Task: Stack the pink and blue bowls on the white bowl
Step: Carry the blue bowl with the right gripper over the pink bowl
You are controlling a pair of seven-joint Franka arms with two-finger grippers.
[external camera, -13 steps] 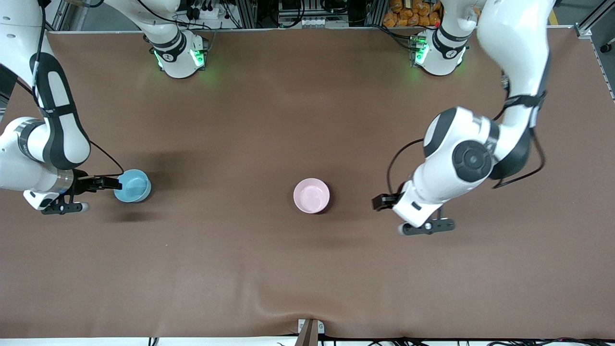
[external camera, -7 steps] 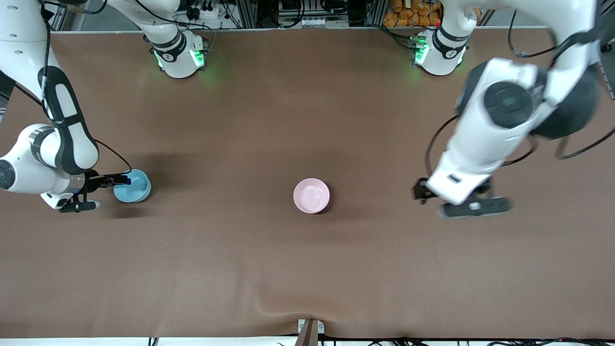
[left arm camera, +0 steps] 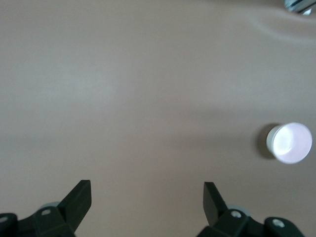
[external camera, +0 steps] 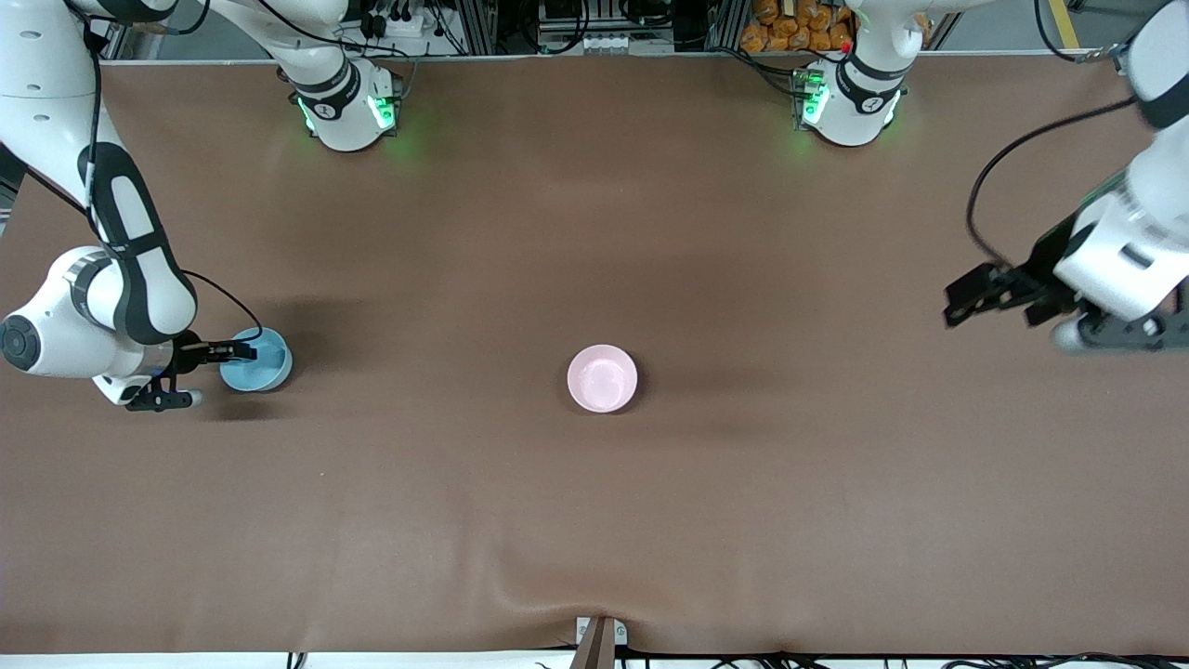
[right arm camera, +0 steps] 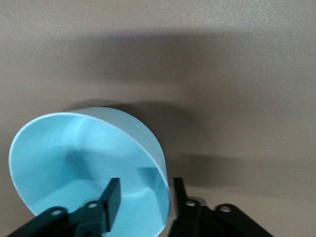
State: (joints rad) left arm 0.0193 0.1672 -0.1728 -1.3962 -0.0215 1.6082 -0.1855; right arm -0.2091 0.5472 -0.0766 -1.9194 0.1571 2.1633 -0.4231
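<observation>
The light blue bowl sits on the table near the right arm's end. My right gripper is open and straddles its rim, one finger inside the bowl and one outside; the right gripper shows a gap between the inner finger and the wall. The pink bowl sits mid-table. I do not see the white bowl on its own; in the left wrist view a whitish wall shows under the pink rim. My left gripper is open and empty over bare table near the left arm's end.
The brown mat covers the table and has a wrinkle at the edge nearest the front camera. The two arm bases stand along the farthest edge.
My left arm has swung away from beside the pink bowl toward its own end of the table. My right gripper has edged in over the blue bowl's rim. Neither bowl has moved.
</observation>
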